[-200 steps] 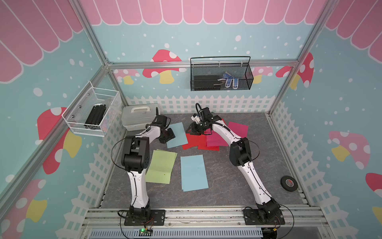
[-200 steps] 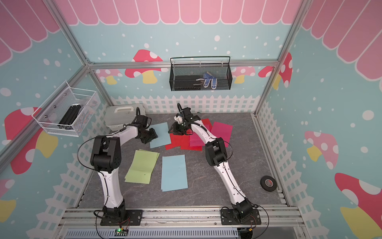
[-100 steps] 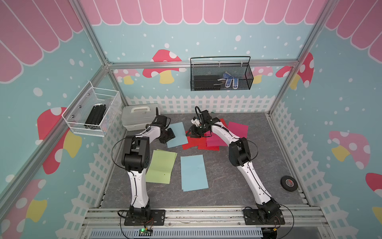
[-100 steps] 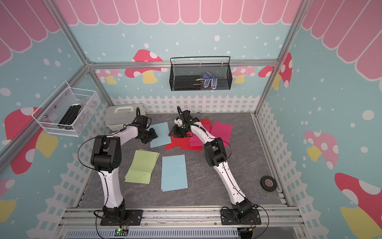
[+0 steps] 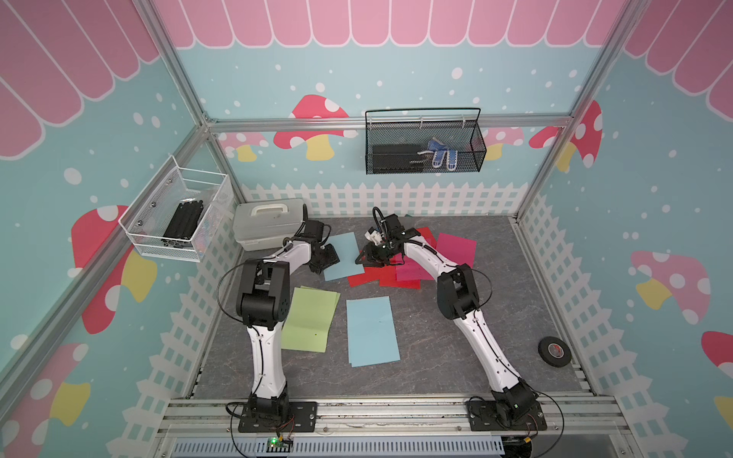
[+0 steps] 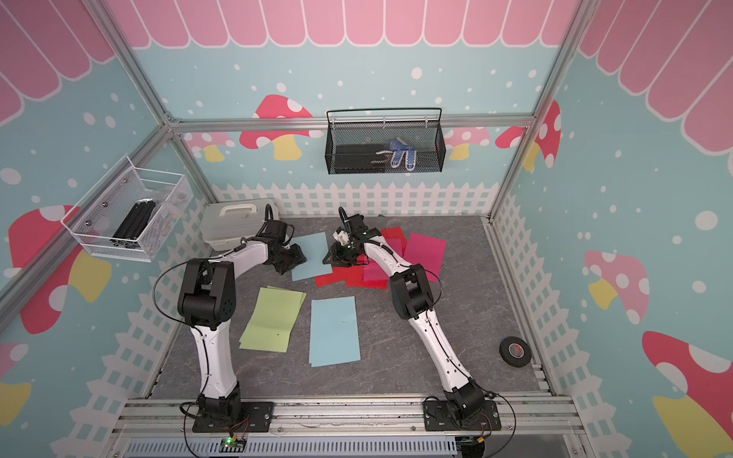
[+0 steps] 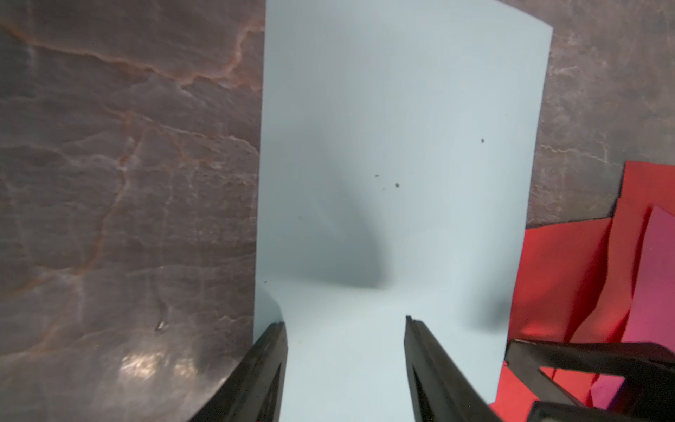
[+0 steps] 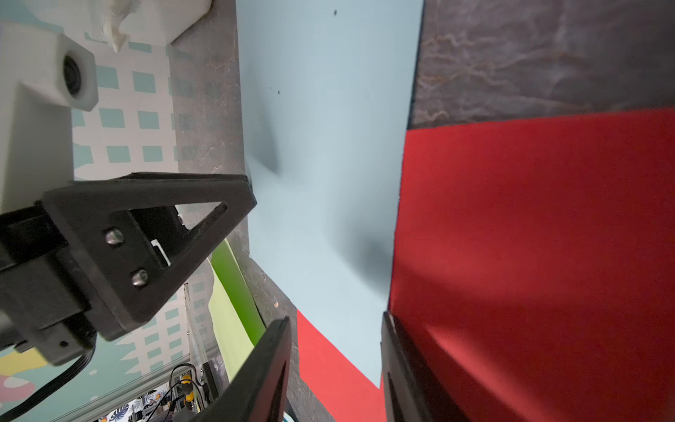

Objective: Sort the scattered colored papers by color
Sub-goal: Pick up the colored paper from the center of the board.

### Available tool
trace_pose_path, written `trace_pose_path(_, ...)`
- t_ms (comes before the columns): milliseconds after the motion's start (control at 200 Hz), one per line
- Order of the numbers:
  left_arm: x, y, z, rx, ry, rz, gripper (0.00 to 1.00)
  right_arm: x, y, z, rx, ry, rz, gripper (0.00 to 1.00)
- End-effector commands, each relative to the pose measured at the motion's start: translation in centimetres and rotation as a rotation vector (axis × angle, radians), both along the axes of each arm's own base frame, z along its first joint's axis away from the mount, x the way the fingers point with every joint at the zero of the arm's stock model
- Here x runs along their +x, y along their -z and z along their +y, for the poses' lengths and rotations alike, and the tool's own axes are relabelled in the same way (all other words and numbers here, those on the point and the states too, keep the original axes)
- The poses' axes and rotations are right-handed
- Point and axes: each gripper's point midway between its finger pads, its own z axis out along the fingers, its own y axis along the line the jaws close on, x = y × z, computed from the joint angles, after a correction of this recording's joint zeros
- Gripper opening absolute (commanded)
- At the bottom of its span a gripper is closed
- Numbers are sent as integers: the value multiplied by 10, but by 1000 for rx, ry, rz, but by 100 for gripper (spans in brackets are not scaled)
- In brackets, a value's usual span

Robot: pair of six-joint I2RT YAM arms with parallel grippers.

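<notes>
Grey marbled floor (image 5: 456, 357), fenced by painted walls. We record green sheets (image 5: 309, 319) stacked lower left of centre in both top views, with a blue sheet (image 5: 371, 331) just beside them. Above these, a second blue sheet (image 5: 343, 255) lies against red sheets (image 5: 369, 277), which overlap magenta sheets (image 5: 456, 250) to the right. Left gripper (image 7: 345, 321) sits over the second blue sheet's edge, jaws apart, nothing clamped; the sheet bows near them. Right gripper (image 8: 336, 321) sits where that sheet meets red, jaws apart, one finger against the red edge. Box (image 5: 267, 222) upper left; tape (image 5: 554, 351) lower right.
</notes>
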Motion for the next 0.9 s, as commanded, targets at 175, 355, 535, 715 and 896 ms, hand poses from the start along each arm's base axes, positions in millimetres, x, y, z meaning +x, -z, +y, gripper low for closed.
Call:
trace_pose_path(175,-26,45,-8,0,25,142,56,-9,29,1,-14,5,72,36)
trace_pose_path(355,-27,47,-8,1,26,147,56,-6,14,0,-13,12,29,39)
trace_pose_path(535,-28,49,-8,0,24,154,56,-2,-5,1,1,15,-9,40)
trace_pose_path(715,-30,50,-6,-2,20,157,55,12,-31,-5,-17,37,-106,43)
trace_pose_path(896,-33,53,-7,-10,25,166,55,27,-25,-15,-17,76,-107,44)
